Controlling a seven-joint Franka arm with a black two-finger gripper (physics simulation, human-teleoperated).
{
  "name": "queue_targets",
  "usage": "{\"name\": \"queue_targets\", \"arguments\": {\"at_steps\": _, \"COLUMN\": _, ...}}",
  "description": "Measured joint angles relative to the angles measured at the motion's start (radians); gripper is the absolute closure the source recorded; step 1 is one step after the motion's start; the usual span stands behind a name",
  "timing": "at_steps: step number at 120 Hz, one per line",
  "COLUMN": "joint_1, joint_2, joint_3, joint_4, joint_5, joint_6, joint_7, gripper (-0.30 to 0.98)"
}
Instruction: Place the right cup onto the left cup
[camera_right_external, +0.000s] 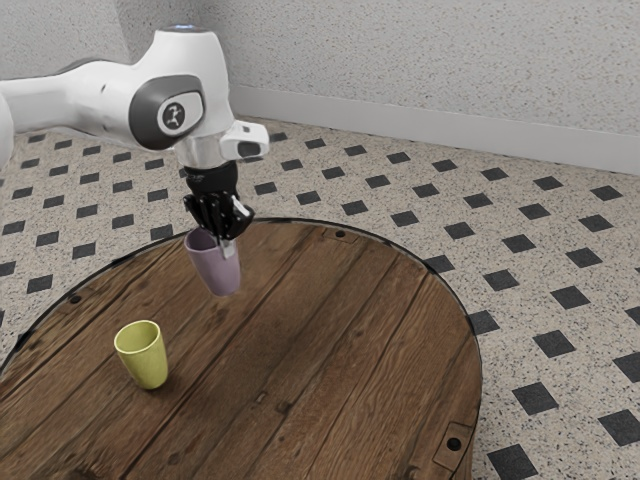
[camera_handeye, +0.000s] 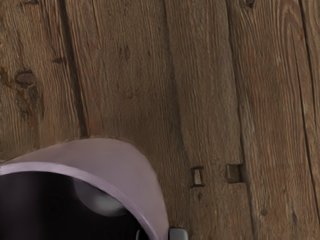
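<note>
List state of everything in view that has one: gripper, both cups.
Gripper: shut on the lilac cup's wall at the rim, one finger inside, one outside.
Lilac cup: held, mouth up, not stacked; can't tell whether its base touches the table.
Yellow-green cup: upright on the wooden table, mouth up, not held, no cup in it.

The one cup (camera_right_external: 218, 270) is a dusty mauve, the other cup (camera_right_external: 148, 360) yellow-green. Brown wood grain with darker seams and knots runs through the tabletop (camera_right_external: 330, 340). The floor (camera_right_external: 530, 280) is speckled beige set with black squares; the wall (camera_right_external: 430, 60) is pale grey, finely speckled. White and dark grey colour the arm (camera_right_external: 190, 80).
</note>
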Motion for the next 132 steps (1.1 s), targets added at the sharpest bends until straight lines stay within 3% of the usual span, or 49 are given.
{"name": "queue_targets", "arguments": {"at_steps": 11, "joint_1": 0.032, "joint_2": -0.092, "joint_3": -0.022, "joint_4": -0.084, "joint_5": 0.023, "joint_6": -0.027, "joint_7": -0.024, "gripper": 0.79}}
{"name": "queue_targets", "arguments": {"at_steps": 41, "joint_1": 0.256, "joint_2": -0.259, "joint_3": -0.186, "joint_4": -0.243, "joint_5": 0.042, "joint_6": -0.06, "joint_7": -0.083, "gripper": 0.79}}
{"name": "queue_targets", "arguments": {"at_steps": 83, "joint_1": 0.574, "joint_2": -0.303, "joint_3": -0.42, "joint_4": -0.305, "joint_5": -0.011, "joint_6": -0.061, "joint_7": -0.136, "gripper": 0.79}}
{"name": "queue_targets", "arguments": {"at_steps": 132, "joint_1": 0.631, "joint_2": -0.236, "joint_3": -0.435, "joint_4": -0.321, "joint_5": -0.035, "joint_6": -0.016, "joint_7": -0.168, "gripper": 0.79}}
